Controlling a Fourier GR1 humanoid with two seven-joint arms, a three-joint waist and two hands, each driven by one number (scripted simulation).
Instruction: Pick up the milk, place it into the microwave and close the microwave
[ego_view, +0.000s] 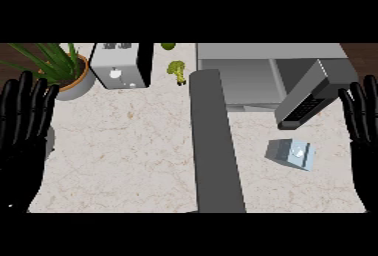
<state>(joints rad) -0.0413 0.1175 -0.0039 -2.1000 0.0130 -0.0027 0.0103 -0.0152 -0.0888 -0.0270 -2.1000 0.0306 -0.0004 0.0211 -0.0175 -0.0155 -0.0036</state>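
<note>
The milk (291, 154) is a small pale blue-grey carton lying on the marble counter at the right, in front of the microwave. At the top right the grey microwave (244, 75) stands with its cavity exposed, and its door (306, 97) swings out toward me to the left of the carton. My right hand (362, 135) rests open at the right edge, fingers up, to the right of the milk and apart from it. My left hand (22, 130) rests open at the left edge, fingers up, far from the milk.
The microwave's door, seen as a dark grey bar (215, 145), runs down the counter's middle. A toaster (122, 65) stands at the top left beside a potted plant (63, 70). A broccoli piece (177, 70) lies between toaster and microwave, and a green round thing (167, 46) sits behind it.
</note>
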